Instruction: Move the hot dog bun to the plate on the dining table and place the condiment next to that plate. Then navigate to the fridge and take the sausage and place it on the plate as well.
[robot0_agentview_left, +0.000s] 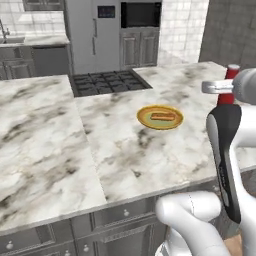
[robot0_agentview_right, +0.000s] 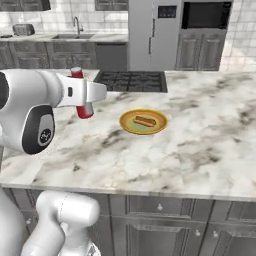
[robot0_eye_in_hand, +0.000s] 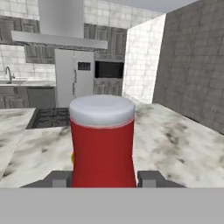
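- Where the hand view looks along the pincer (robot0_eye_in_hand: 104, 178), the condiment (robot0_eye_in_hand: 103, 142) stands upright between the two dark finger tips (robot0_eye_in_hand: 59, 178), its red body close against them on both sides and its white cap on top; the pincer is closed on the bottle, narrowly parted to its width.
- The bottle's base is cut off by the bottom of that view, so whether it stands on the marble or hangs clear cannot be told there.
- In the left base view the arm hides most of the condiment (robot0_agentview_left: 228, 85); its white cap and a strip of red show at the right edge, behind the white wrist.
- In the right base view the wrist covers the bottle's middle, leaving the cap and the lower red part of the condiment (robot0_agentview_right: 84, 110) showing, left of the plate (robot0_agentview_right: 127, 128).
- The plate lies flat near the middle of the dining table (robot0_agentview_right: 200, 150), the worktop, on the near side of the cooktop (robot0_agentview_right: 131, 81).
- The hot dog bun (robot0_agentview_right: 144, 121) lies on the plate; its split is too small to make out.
- The fridge (robot0_agentview_right: 152, 35) stands closed at the far wall, its top cut off.
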